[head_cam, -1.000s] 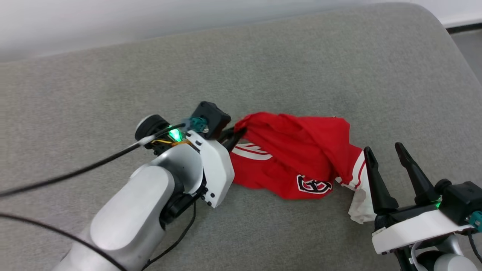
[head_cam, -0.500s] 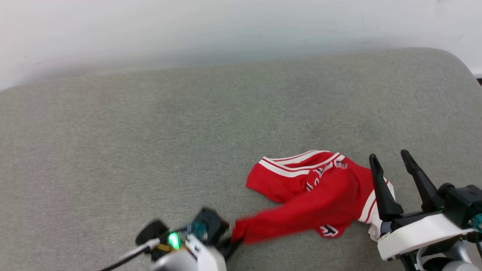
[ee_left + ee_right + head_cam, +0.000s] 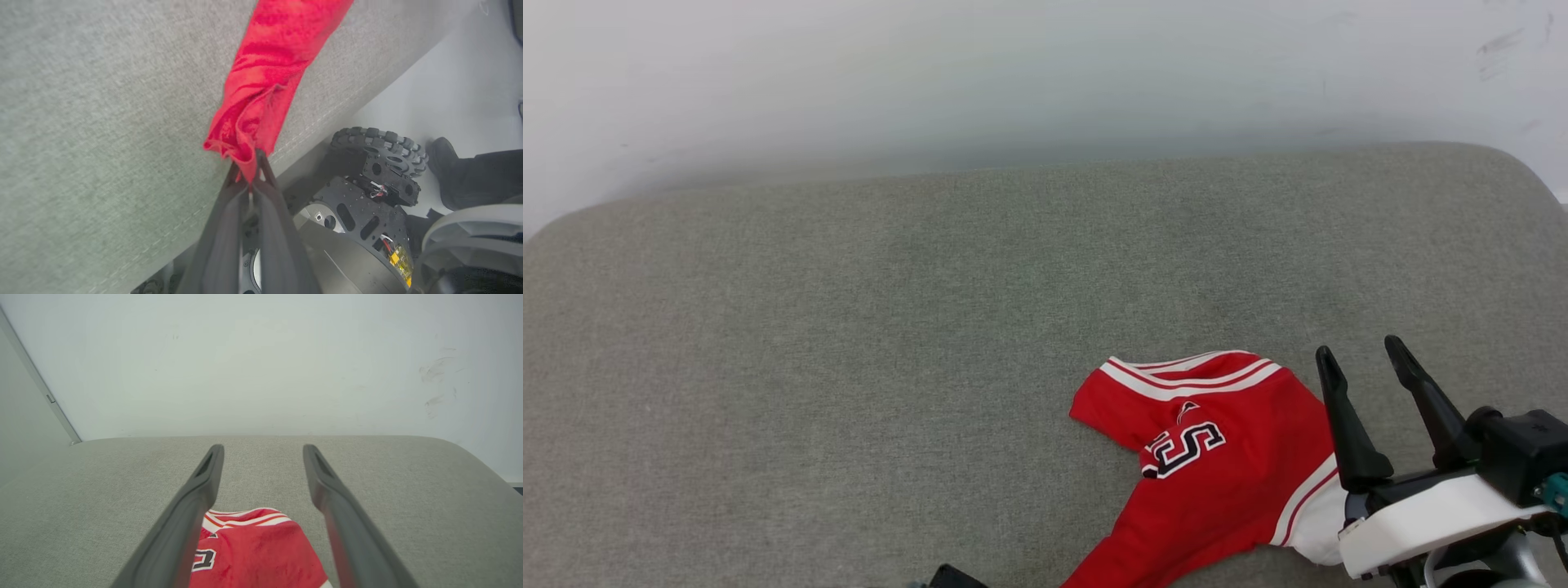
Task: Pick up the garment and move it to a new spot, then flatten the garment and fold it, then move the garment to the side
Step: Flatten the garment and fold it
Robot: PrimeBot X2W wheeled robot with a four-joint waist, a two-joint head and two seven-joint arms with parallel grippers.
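The garment, a red jersey with a white patch, striped trim and black letters, lies on the grey cushion at the lower right of the head view. A red corner of the garment stretches toward the cushion's near edge, where my left gripper is shut on its bunched tip. My right gripper stands open just right of the jersey, above its white patch, with nothing between the fingers. From the right wrist, the garment shows below and between the open right gripper.
The grey cushion spreads wide to the left and back, ending at a pale wall. Beyond the cushion's near edge, the left wrist view shows the robot's wheeled base and a person's dark shoe on the floor.
The head camera has tilted up, showing more wall. My left gripper has pulled its red corner toward the cushion's near edge, dragging and spreading the jersey so the letters show. My right gripper stayed open.
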